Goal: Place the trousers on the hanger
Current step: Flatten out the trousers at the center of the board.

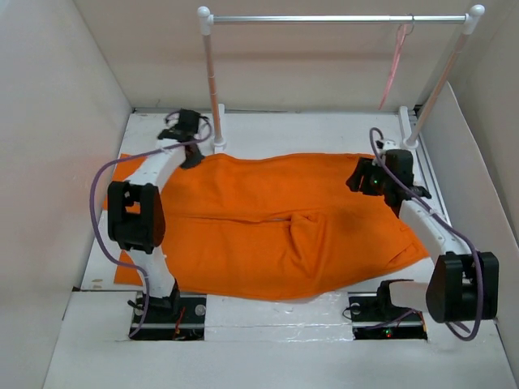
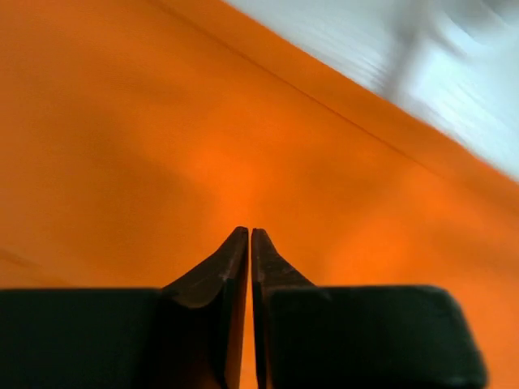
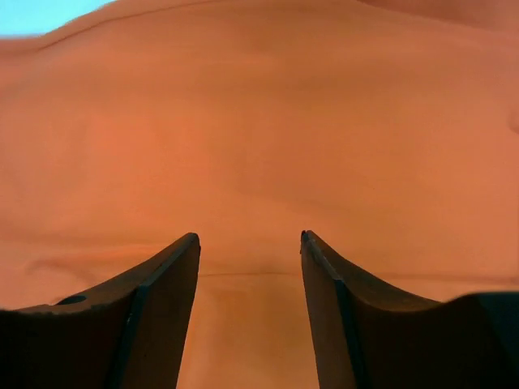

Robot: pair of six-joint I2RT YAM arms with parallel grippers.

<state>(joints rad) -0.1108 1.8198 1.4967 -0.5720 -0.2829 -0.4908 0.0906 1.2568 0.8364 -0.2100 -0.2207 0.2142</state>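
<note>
The trousers lie spread flat on the desk, covering most of it between the two arms. A fold or flap ridge runs near the cloth's middle. The overhead view does not show clearly which end is the waistband. The left arm covers part of the cloth's left edge, and the right arm crosses its right corner.

The left fingers are over the left part of the trousers' back edge. In the left wrist view, the fingers are drawn almost together, with only a thin orange sliver between them. It cannot be told whether cloth is pinched there or merely seen through the slit. That view is blurred, and the pale surface in its upper right corner is hard to make out.

The right fingers are over the far right part of the trousers. In the right wrist view, the fingers stand well apart, with orange cloth filling nearly the whole picture. Contact with the cloth cannot be confirmed.

The hanger hangs from the right part of the rail at the back, well apart from the trousers. It is seen nearly edge-on as a thin pink line, so its outline is not readable.
</note>
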